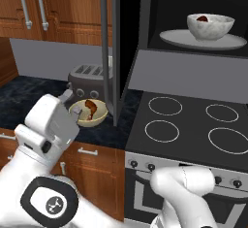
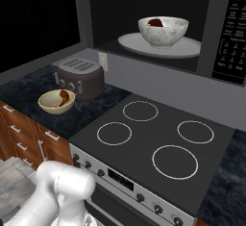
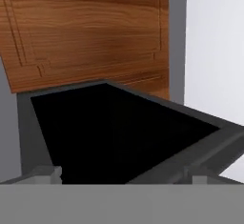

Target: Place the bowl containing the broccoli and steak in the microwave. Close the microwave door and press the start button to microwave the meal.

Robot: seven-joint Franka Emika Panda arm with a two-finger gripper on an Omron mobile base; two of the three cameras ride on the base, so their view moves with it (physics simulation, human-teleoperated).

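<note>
Gripper (image 3: 123, 173): jaws wide apart, empty, bottom of hand view, facing microwave door (image 3: 119, 132) (black panel, swung open). Tan bowl w/ drumstick (image 1: 88, 112): counter, mid-left. Toaster (image 1: 85, 78): behind it. White bowl (image 1: 210, 26) w/ steak (image 1: 202, 18): on turntable (image 1: 203, 40) inside microwave (image 2: 226, 32), upper right.

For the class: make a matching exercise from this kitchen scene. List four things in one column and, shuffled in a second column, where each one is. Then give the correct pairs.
Things
1. white bowl
2. tan-yellow bowl
3. toaster
4. microwave door

Places
A. on the dark counter, in front of the toaster
B. swung open, standing out over the counter
C. on the turntable plate inside the microwave
D. at the back of the counter, left of the stovetop

Pairs: 1-C, 2-A, 3-D, 4-B
</note>
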